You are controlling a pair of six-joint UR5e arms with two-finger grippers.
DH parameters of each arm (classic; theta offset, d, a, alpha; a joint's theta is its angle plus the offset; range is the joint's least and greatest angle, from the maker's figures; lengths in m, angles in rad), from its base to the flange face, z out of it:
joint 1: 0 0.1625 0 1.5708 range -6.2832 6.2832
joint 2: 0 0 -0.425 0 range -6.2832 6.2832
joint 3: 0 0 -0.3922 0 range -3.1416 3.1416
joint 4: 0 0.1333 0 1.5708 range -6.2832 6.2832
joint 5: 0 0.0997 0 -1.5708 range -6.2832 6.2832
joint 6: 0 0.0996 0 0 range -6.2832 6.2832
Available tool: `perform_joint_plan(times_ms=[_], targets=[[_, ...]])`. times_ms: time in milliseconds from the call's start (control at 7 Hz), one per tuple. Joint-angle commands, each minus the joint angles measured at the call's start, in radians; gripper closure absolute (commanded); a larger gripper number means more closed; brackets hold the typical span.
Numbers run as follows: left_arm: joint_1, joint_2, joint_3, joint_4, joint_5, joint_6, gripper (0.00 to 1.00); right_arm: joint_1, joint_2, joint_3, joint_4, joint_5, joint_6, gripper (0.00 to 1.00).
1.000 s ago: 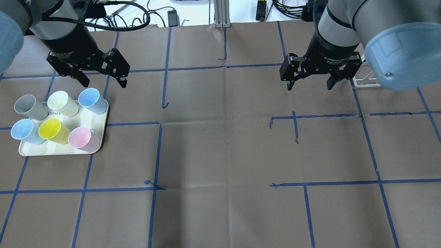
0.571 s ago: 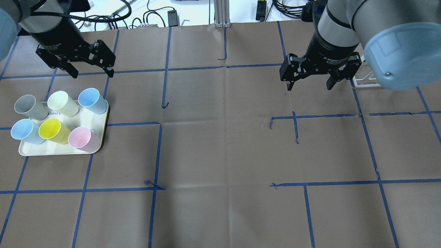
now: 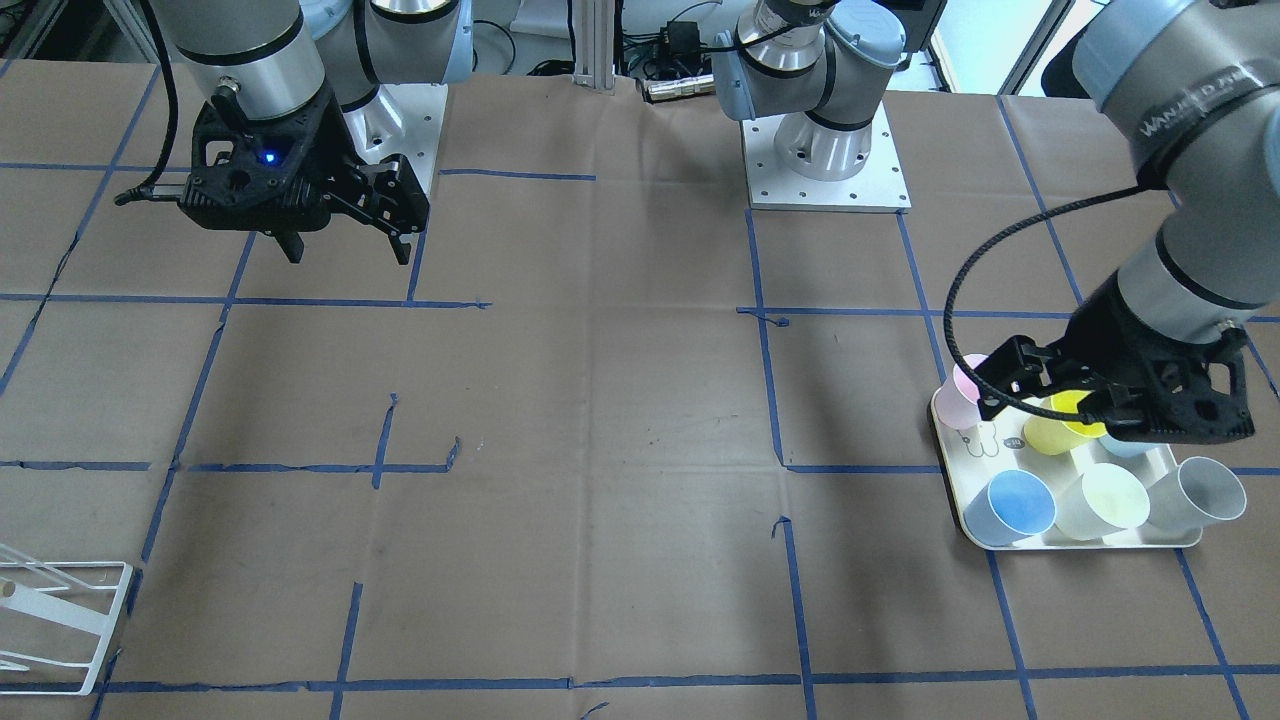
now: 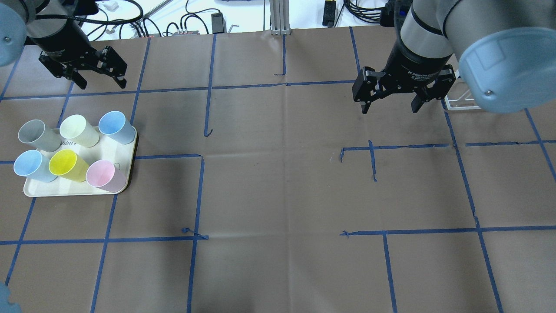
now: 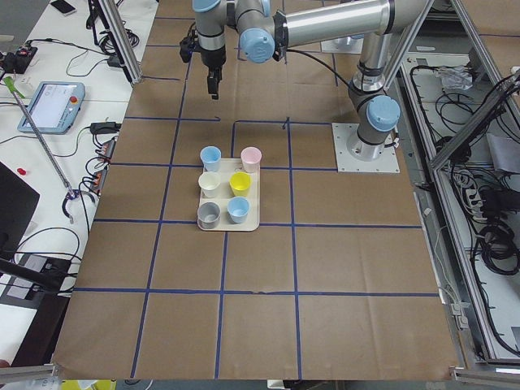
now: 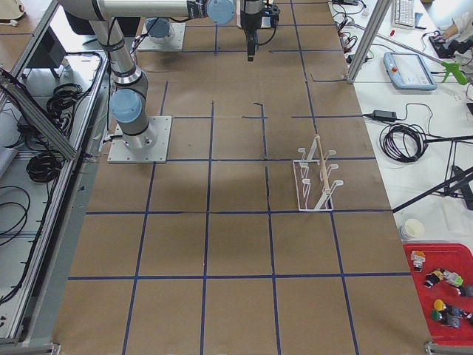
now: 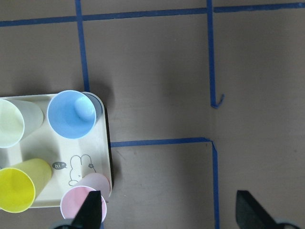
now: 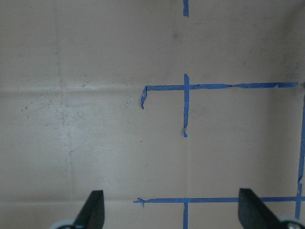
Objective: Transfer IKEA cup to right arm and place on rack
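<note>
Left gripper [image 4: 102, 82] wide, empty, upper left.
The cups [image 4: 69, 163] sit packed on the tray [image 4: 78, 191] at left, so I risk a finger knocking a neighbour on the way down (rack [image 4: 456, 104] waits far right). Right gripper [image 4: 389, 109] is spread too, empty. Since a second ago the left one has drifted up-left; the right hasn't budged.

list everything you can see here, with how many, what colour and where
cups: six; grey, pale yellow, two blue, yellow, pink; upright on the tray
tray: one, cream, table's left side
rack: one, white wire, table's right side
table: one, brown paper with blue tape grid
left gripper: one, black, open, raised near the tray
right gripper: one, black, open, raised over the table's right half
</note>
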Motion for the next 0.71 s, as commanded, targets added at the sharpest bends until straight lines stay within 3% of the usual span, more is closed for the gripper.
perform_joint_plan(times_ms=[0, 571], targets=[[0.033, -0.027, 0.008, 0.04, 0.004, 0.037, 0.01, 0.0, -0.001, -0.001, -0.004, 0.0, -0.001, 0.0], [0.036, -0.077, -0.055, 0.092, 0.004, 0.04, 0.01, 0.0, 0.003, 0.008, 0.015, -0.008, 0.0, 0.0]])
